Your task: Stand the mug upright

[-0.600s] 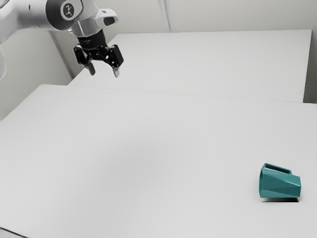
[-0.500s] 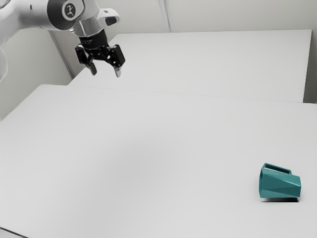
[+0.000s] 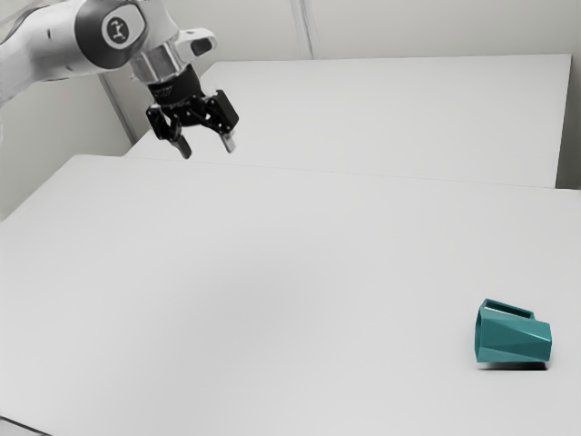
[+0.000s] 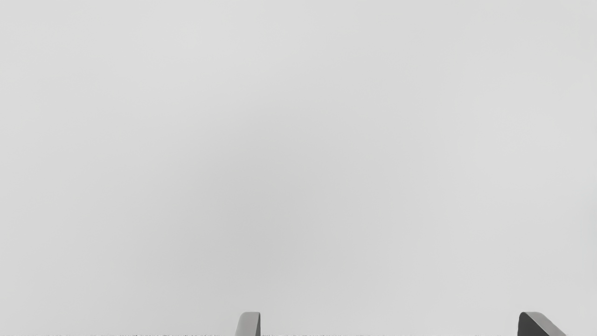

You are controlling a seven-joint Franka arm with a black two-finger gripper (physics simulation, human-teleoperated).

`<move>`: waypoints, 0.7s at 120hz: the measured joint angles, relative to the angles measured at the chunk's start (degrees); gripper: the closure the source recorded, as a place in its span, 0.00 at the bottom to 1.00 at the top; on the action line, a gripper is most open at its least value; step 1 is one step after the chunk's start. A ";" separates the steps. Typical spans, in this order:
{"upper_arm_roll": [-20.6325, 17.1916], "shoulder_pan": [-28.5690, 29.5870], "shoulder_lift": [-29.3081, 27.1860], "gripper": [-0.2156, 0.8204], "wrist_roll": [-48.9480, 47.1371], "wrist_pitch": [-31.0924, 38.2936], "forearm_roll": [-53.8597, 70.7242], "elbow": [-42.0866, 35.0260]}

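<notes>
My claw (image 3: pixel 208 150) is spread, empty. Mug (image 3: pixel 515 339) on its side on the counter (image 3: pixel 272 300), well ahead of and below my claw, handle (image 3: pixel 512 310) uppermost. Likely light, stiff, slick-faceted; I'd pinch across the body walls.

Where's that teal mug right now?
The mug lies on its side on the white table, near the lower right of the exterior view, far from the open fingers up at the upper left.
</notes>
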 joint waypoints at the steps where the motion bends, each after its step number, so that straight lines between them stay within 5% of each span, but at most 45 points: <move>1: -0.07 0.05 -0.04 0.21 -0.07 0.20 -0.47 -0.31; 52: -9.55 4.88 3.40 0.21 2.38 21.46 -17.96 -15.63; 84: -14.22 -5.17 8.86 0.21 9.24 33.87 -27.19 -18.44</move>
